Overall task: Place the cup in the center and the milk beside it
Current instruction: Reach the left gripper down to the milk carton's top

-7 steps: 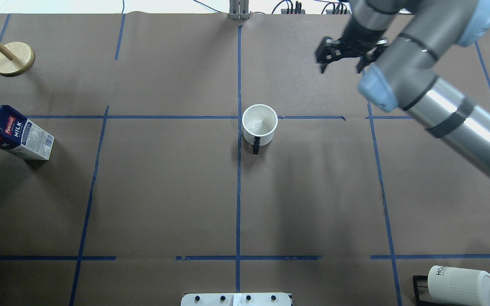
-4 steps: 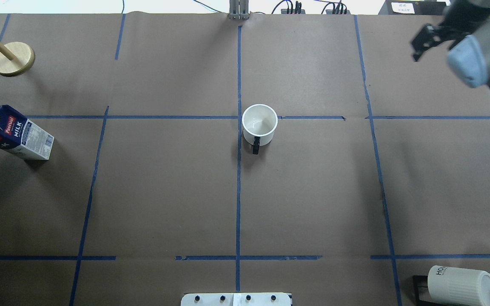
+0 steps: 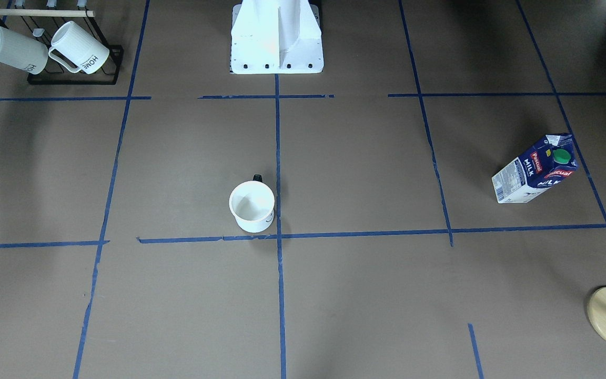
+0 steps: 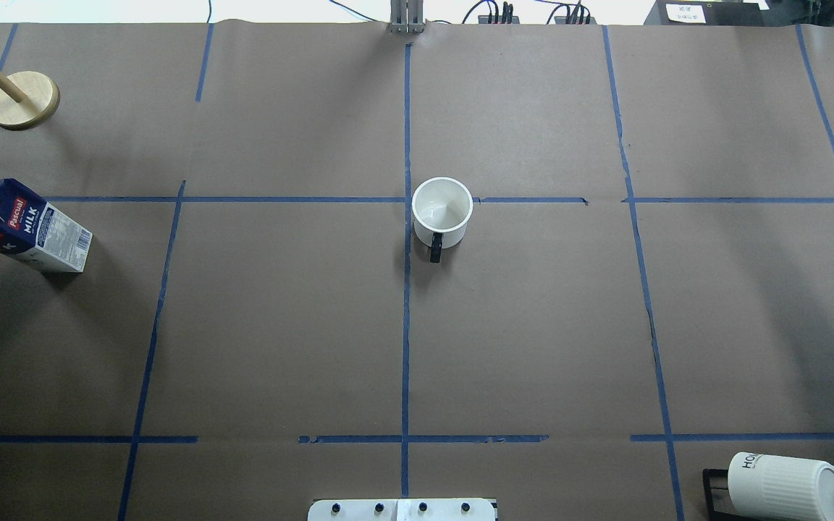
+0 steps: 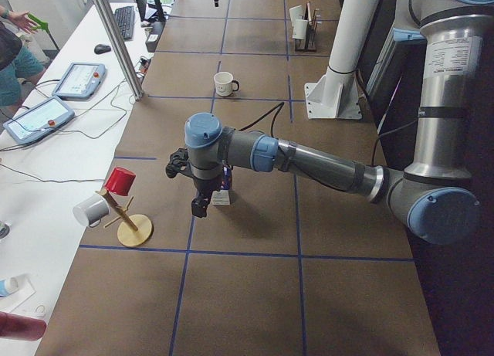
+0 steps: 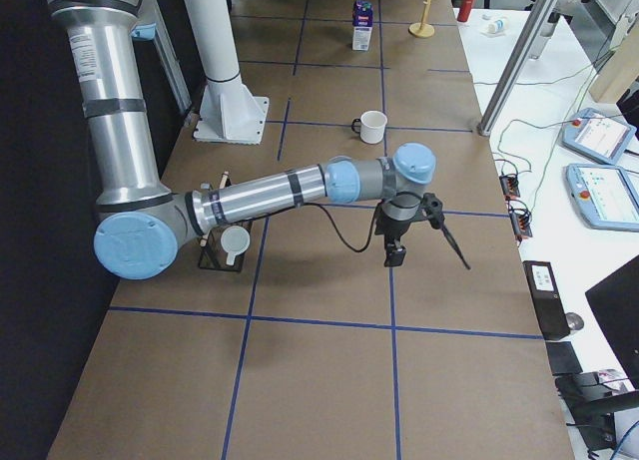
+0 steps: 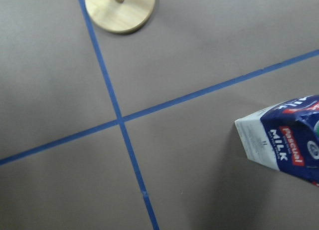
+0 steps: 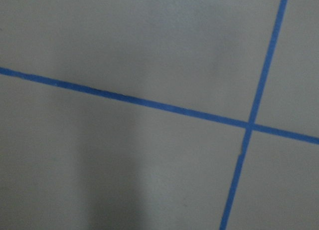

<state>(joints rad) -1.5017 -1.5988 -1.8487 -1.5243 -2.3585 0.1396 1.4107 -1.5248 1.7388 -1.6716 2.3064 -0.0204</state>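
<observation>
The white cup point(image 4: 442, 210) stands upright against the center crossing of blue tape point(image 4: 407, 200), just on its right side in the overhead view, black handle toward the robot. It also shows in the front view point(image 3: 252, 206). The milk carton point(image 4: 22, 226) stands at the table's far left, seen too in the front view point(image 3: 537, 168) and the left wrist view point(image 7: 284, 142). My left gripper point(image 5: 199, 205) hangs over the table close to the milk; it is open. My right gripper point(image 6: 394, 250) hangs near the table's right end; it is open.
A wooden mug tree point(image 4: 22, 100) stands behind the milk, with a red and a grey cup on it point(image 5: 116, 182). A black rack with two ribbed "HOME" mugs point(image 4: 786, 485) sits at the near right corner. The robot's white base point(image 3: 276, 37) is at the near middle edge.
The right arm has swung off to the right, out of the overhead view apart from a dark sliver at the edge. The cup and milk have not moved.
</observation>
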